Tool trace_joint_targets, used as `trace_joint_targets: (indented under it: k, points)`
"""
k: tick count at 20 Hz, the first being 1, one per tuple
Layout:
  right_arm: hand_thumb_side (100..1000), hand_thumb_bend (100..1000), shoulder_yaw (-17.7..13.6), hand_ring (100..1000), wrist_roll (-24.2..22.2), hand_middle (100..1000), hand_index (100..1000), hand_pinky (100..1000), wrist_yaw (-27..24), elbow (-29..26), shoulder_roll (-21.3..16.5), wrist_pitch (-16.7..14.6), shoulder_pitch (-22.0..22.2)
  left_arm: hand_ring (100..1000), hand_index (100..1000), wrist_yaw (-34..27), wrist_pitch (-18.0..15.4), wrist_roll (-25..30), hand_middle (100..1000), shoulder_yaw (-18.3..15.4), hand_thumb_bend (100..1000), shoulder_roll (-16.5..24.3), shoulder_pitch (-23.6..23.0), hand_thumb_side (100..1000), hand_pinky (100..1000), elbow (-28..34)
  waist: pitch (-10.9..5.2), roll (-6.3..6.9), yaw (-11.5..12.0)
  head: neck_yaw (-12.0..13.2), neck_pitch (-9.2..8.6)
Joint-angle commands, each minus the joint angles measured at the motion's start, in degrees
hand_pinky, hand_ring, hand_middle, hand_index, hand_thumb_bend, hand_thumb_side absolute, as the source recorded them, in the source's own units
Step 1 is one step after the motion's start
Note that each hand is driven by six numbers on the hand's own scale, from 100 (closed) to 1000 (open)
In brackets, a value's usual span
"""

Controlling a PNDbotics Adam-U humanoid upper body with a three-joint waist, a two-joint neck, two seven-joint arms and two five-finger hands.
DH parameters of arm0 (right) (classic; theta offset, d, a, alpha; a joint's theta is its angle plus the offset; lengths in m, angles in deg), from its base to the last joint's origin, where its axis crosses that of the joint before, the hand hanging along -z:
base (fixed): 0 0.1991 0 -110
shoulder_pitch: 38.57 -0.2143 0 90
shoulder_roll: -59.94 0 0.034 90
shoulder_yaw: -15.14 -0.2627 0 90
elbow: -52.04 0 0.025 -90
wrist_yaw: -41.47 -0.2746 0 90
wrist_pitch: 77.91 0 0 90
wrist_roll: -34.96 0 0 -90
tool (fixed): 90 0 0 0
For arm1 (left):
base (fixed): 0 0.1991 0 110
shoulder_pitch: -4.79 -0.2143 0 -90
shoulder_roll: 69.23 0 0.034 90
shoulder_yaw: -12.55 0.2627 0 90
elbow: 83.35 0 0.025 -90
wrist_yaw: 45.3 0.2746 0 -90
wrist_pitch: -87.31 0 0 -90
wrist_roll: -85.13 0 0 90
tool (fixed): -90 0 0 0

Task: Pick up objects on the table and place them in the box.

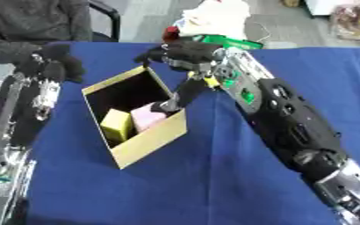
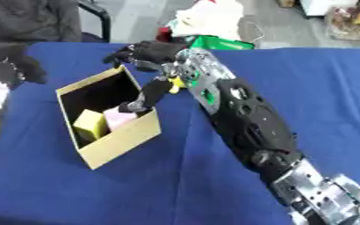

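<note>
So the right hand (image 1: 185, 53) is up over the box's (image 1: 149, 139) far corner, fingers spread, holding nothing. Its dark thumb slants steeply, low end down-left touching the pink block (image 1: 146, 117), beside the yellow block (image 1: 117, 125). Left hand (image 1: 56, 63) is held open above the blue tabletop (image 1: 214, 184), left of the box.

A desk (image 1: 214, 184) covered in a dark blue cloth (image 2: 321, 88) is filling most of both views and lying slightly askew. An open cardboard box (image 1: 149, 139) is sitting directly on the cloth, left of the middle, turned at an angle to the desk's edges. At the far edge, a green packet (image 2: 223, 43) is lying, with something white (image 2: 210, 19) piled just behind it.
</note>
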Motion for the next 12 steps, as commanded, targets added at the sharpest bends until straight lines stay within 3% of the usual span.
trace_joint_targets:
  k: [1, 3, 4, 5, 12]
  points:
    - [524, 473, -0.9, 898, 0.2, 790, 985, 846, -1.3, -2.2, -2.0, 0.8, -1.5, 648, 823, 0.1, 0.0, -0.1, 620, -0.3, 116, 0.8, 0.6, 672, 631, 0.8, -1.13, 0.22, -0.1, 0.3, -0.58]
    - [524, 473, -1.0, 898, 0.0, 790, 985, 846, -1.4, -2.6, -2.3, 1.1, -1.5, 648, 823, 0.2, 0.0, -0.2, 620, -0.3, 116, 0.8, 0.6, 672, 631, 0.8, -1.14, 0.22, -0.1, 0.3, -0.59]
    - [445, 423, -1.1, 903, -0.1, 798, 978, 849, -1.4, -2.5, -2.5, 1.2, -1.3, 648, 823, 0.2, 0.0, -0.2, 620, -0.4, 118, 0.9, 0.5, 672, 631, 0.8, -1.17, 0.17, -0.3, 0.7, -0.66]
    - [425, 411, -1.9, 908, -0.4, 806, 979, 851, -0.9, -1.9, -3.4, 1.8, -1.3, 648, 823, 0.3, 0.1, -0.3, 620, -0.5, 118, 1.1, 0.4, 673, 631, 0.8, -1.19, 0.13, -0.5, 1.0, -0.78]
    - [422, 384, -5.7, 924, -1.3, 851, 982, 852, 0.8, 2.9, -7.9, 4.8, -0.3, 647, 823, 0.5, 0.1, -0.6, 619, -0.7, 119, 1.3, 0.3, 675, 630, 0.6, -0.76, 0.21, -1.0, 1.6, -1.17]
